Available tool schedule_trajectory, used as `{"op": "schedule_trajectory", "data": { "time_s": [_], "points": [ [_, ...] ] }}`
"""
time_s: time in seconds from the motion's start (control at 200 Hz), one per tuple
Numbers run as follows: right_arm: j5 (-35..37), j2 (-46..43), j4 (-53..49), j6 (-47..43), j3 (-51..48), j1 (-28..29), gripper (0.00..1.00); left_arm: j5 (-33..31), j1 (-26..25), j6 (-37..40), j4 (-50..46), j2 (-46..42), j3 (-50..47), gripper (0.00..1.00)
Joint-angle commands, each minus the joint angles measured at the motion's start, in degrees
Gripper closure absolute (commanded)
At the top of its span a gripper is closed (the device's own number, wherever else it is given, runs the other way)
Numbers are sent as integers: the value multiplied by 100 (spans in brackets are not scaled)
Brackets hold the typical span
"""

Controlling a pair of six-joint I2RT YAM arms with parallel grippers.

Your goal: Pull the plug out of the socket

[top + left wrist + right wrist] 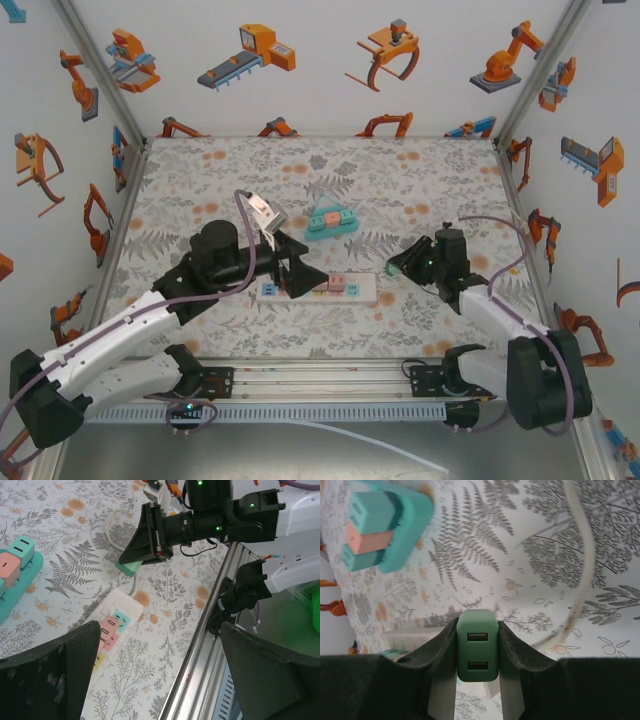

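1. Green plug (477,652), a small block with two USB ports on its face, is pinched between my right jaws, which press on its two sides.
2. Seen from overhead, the plug is just off the right end of a white power strip (368,291), close to it but apart from it. The plug is held clear above the counter (200,170), which has a grey leaf and orange flower print.
3. White strip lies lengthwise near the counter's front edge, about midway along it. Small pink and teal plugs (114,624) are seated in it.
4. My left jaws are spread wide and hover over the left part of that strip. The black fingers (50,680) frame it in my left wrist view.
5. Teal power strip (412,525), with teal and pink blocks plugged in, lies further back, near the counter's centre.
6. White cable (582,565) curves across the counter beside the green plug.
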Motion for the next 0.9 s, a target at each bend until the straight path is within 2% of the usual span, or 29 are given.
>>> {"op": "schedule_trajectory", "data": {
  "time_s": [0.0,0.16,0.371,0.516,0.736,0.896],
  "points": [
    [-214,593,948,327,10,-66,77,-27,-65,297,-12,3,204,3],
    [-408,1380,1308,360,180,-63,69,-292,-91,315,-174,-57,161,3],
    [-85,1372,1110,333,85,-62,52,-657,-100,306,-303,-102,152,3],
    [190,895,778,79,-4,-64,45,-1007,-100,299,-347,-76,167,3],
    [880,-270,-243,-293,74,-65,42,-1592,-100,190,-356,-65,171,3],
    [953,-1168,-549,-830,440,-47,42,-2064,-101,98,-387,-142,102,3]
  ]
}}
